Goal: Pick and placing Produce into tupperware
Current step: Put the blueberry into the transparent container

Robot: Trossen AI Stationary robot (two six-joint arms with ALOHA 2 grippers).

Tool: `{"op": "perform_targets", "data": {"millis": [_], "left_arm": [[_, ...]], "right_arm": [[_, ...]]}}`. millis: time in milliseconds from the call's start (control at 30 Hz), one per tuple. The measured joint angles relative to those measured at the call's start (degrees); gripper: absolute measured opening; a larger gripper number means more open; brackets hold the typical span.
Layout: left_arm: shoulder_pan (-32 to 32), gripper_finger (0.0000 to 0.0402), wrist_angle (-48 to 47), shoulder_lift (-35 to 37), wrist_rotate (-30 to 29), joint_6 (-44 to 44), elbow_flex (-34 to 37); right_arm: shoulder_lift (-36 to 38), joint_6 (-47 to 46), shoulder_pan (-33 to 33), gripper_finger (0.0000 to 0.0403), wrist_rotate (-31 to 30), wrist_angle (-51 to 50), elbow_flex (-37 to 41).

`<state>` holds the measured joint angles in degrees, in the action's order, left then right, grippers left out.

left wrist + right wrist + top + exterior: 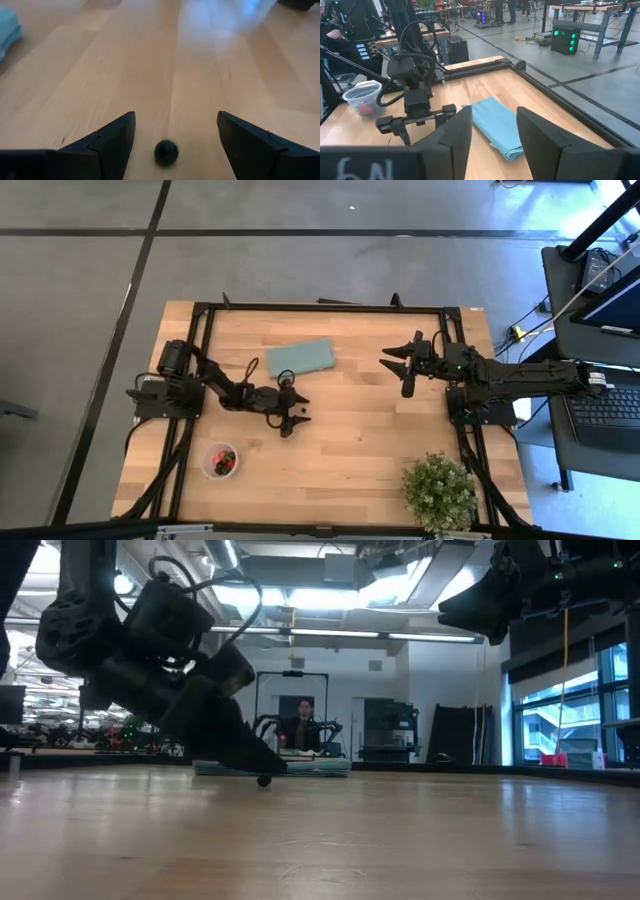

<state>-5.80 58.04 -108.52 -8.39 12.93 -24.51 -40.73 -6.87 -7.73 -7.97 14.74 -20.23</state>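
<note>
"What is the left gripper (170, 130) doing down there?"

"Its jaws are spread wide, low over the table (360, 440). One dark berry (166, 152) sits on the wood right between them, not touching either one. I think they are open like that so they can close around the berry from both sides."

"Where does the berry go?"

"Into the clear cup (220, 461), off to the side of those jaws, near the table edge. I can see some red and dark berries inside it already, but I can't count them."

"How many berries are out on the table?"

"Just one that I can see."

"And the other arm?"

"The right gripper (403, 364) hangs up in the air, well away from the berry. Its jaws are apart and hold nothing. I guess it is waiting."

"What else is there?"

"One blue cloth (302, 358) near the left gripper, and one green potted plant (439, 491) in a corner. Two arms, one cup."
</note>
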Motion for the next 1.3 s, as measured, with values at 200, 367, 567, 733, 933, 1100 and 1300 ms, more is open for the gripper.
{"op": "perform_targets", "data": {"millis": [200, 367, 567, 733, 933, 1100, 1300], "left_arm": [[-0.74, 0.0257, 0.74, -2.32, -0.85, 0.32, 0.48], [-1.86, 0.0245, 0.66, -2.65, -2.68, 1.57, 0.66], [-3.46, 0.0245, 0.8, -2.59, -3.19, 3.98, 2.56], [-4.22, 0.0246, 2.26, -2.75, -4.47, 4.37, 3.31], [-4.31, 0.0241, 2.24, -2.81, -5.52, 3.39, 3.23], [-4.28, 0.0222, 2.03, -2.81, -5.78, 3.43, 3.19], [-4.26, 0.0193, 2.01, -2.83, -6.3, 3.53, 3.14]], "right_arm": [[0.0, -0.1, 0.0, 0.0158, -0.01, -0.36, 0.0], [0.0, -0.11, 0.0, 0.0158, -0.02, -0.48, 0.0], [0.0, -0.13, 0.0, 0.0158, -0.01, -0.47, 0.0], [0.0, -0.09, 0.01, 0.0158, -0.02, -0.46, 0.0], [0.0, -0.13, 0.0, 0.0158, -0.04, -0.44, 0.0], [-0.02, -0.15, 0.0, 0.0158, -0.04, -0.43, 0.0], [-0.02, -0.15, 0.0, 0.0158, -0.04, -0.43, 0.0]]}}
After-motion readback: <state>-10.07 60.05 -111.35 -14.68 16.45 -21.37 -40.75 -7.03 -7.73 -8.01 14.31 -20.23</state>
